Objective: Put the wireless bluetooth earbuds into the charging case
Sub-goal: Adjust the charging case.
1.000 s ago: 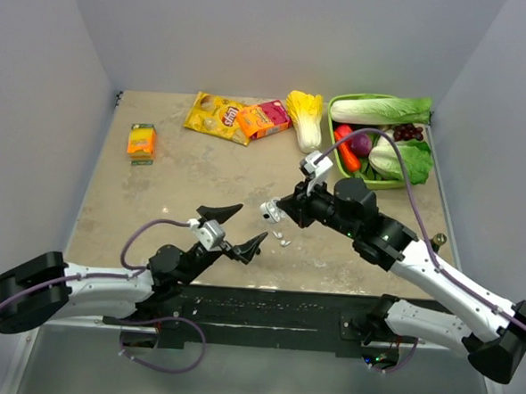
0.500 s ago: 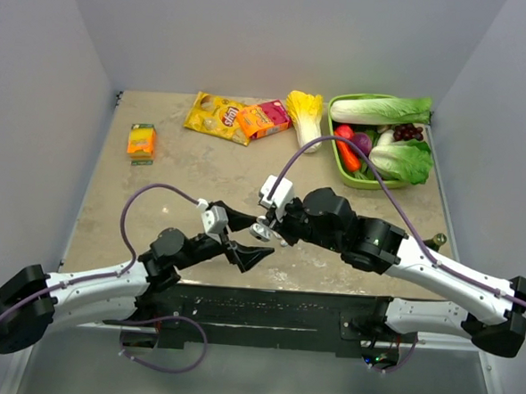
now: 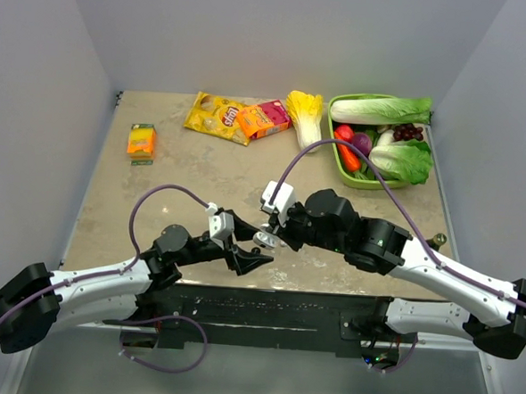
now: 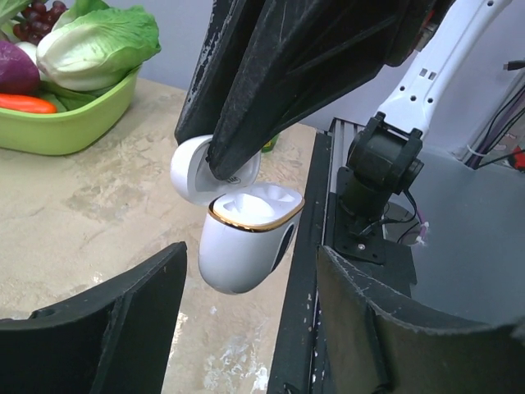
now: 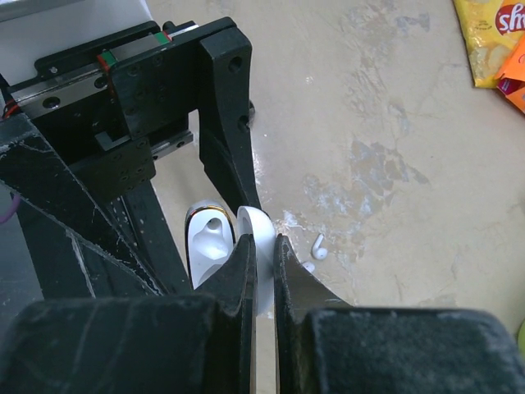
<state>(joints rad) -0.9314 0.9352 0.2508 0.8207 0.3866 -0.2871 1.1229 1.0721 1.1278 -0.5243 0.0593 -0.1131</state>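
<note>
Beige tabletop point(image 3: 174, 183) from above: left gripper point(image 3: 247, 243) and right gripper point(image 3: 268, 238) meet near its front edge. Left wrist: left jaws stand wide, flanking the open white charging case point(image 4: 244, 246) without touching it, while the right gripper pinches its lid. Only the right wrist shows a white earbud point(image 5: 319, 246) lying on the tabletop beside it.

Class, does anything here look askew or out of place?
Yes. The charging case hangs tilted in mid-air, pinched only by its open lid in the right gripper, while a white earbud lies loose on the table.
</note>
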